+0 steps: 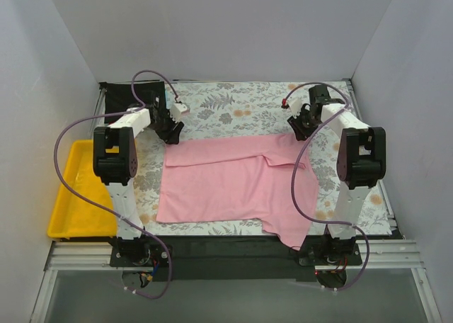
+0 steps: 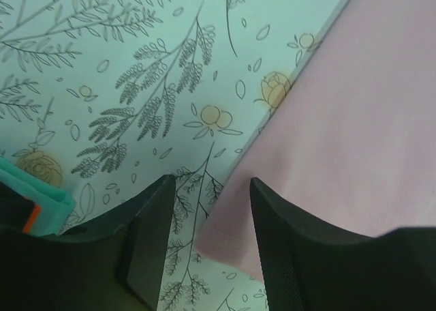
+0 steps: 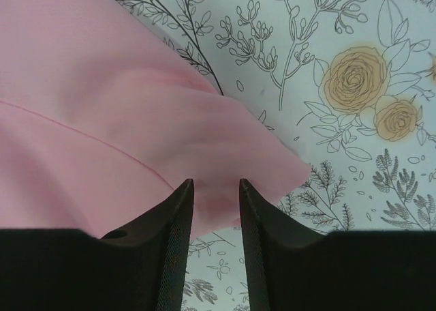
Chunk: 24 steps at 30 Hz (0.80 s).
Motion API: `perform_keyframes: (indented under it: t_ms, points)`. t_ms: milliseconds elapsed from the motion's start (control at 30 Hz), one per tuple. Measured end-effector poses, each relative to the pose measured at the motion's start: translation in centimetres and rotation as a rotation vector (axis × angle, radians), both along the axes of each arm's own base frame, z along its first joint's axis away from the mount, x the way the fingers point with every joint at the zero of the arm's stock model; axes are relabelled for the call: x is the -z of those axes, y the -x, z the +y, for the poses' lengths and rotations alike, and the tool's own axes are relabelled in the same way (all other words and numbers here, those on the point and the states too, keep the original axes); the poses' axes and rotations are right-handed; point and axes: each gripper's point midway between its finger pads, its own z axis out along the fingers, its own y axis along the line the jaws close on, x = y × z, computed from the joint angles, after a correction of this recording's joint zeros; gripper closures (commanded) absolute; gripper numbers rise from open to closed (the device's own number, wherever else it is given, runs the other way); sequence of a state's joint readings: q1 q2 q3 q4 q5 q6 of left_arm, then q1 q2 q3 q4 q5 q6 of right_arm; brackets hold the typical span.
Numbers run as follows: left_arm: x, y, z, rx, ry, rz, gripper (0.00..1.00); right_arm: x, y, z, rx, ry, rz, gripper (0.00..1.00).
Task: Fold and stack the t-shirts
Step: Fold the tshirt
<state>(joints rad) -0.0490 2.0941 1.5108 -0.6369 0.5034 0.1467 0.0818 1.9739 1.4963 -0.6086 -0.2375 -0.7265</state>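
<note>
A light pink t-shirt (image 1: 233,181) lies spread on the floral table cloth, one part hanging over the near edge at the right. My left gripper (image 1: 170,133) is open over the shirt's far left corner (image 2: 225,246); the corner lies between the jaws, which are not touching it. My right gripper (image 1: 300,130) is open over the shirt's far right corner (image 3: 225,181); the pink cloth lies between the jaws. A black shirt (image 1: 127,95) lies at the far left corner of the table. A teal edge (image 2: 34,188) with a bit of orange-red shows in the left wrist view.
A yellow plastic tray (image 1: 71,192) stands on the table's left side. White walls close in the left, back and right. The floral cloth (image 1: 233,110) shows between the two grippers at the back.
</note>
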Motion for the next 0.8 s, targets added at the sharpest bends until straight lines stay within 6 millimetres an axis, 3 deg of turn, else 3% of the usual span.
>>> perform_keyframes:
  t_ms: [200,500,633,667,800]
  points:
    - [-0.4,-0.5,0.8,-0.013,-0.045,-0.005,0.59,2.0,0.0,-0.5,0.05,0.053,0.039,0.62]
    - [0.2,0.6,1.6,0.003,-0.056,0.027,0.59,3.4,-0.6,-1.6,0.08,0.132,0.031,0.64]
    - [0.2,1.1,1.9,0.017,-0.058,0.042,0.68,3.4,-0.8,-1.7,0.084,0.142,0.02,0.65]
    - [0.2,1.1,2.0,0.02,-0.06,0.043,0.78,3.4,-0.8,-1.7,0.085,0.145,0.018,0.65]
    - [0.3,1.5,2.5,0.025,-0.062,0.056,1.0,3.3,-1.1,-2.0,0.091,0.161,0.007,0.65]
